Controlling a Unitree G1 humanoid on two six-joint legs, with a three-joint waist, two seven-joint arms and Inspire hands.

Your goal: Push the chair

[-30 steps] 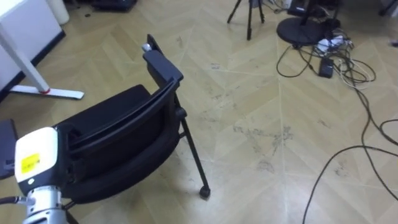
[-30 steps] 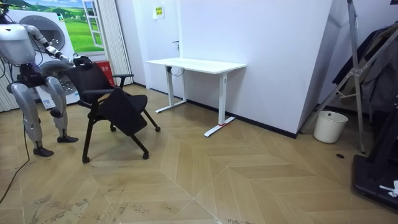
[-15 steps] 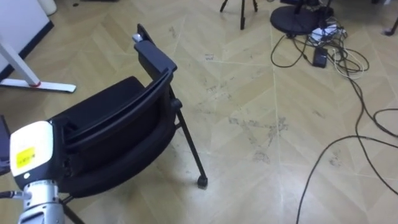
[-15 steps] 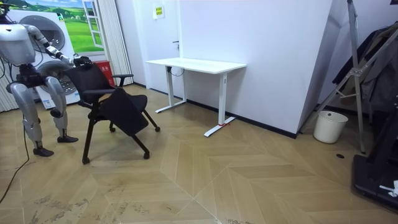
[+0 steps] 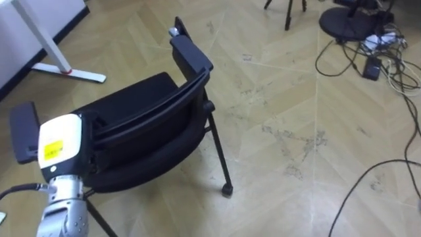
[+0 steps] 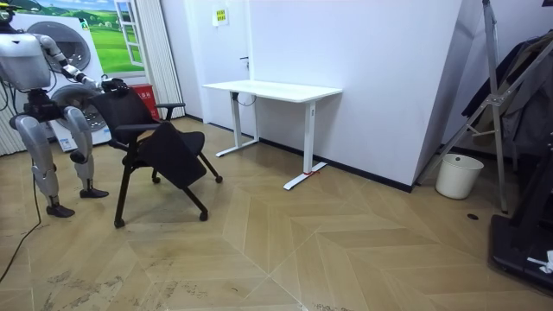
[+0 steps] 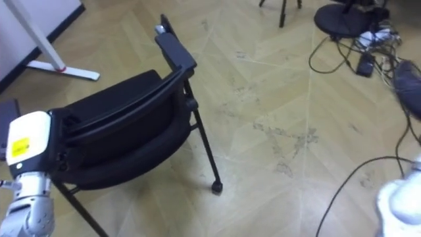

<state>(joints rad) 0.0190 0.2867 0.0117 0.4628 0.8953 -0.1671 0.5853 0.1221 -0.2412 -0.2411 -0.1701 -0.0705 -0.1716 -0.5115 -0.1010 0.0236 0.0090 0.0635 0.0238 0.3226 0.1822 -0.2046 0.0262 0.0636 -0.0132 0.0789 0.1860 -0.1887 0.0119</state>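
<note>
1 black chair (image 5: 141, 122) stands on the wooden floor (image 5: 289, 92), with its backrest on the near side toward the robot and the white desk (image 6: 272, 89) far left of it. The left hand (image 5: 58, 146) is against the near left end of the backrest; I cannot tell if it grasps. The right hand (image 7: 398, 201) is a pale blur at the near right, and its state is unclear.

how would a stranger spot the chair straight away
Find the white desk against the white wall. On the floor toward the room view's left stands the chair, right before the robot. Unlike the desk, it is black, on thin legs, a side panel hanging down.
</note>
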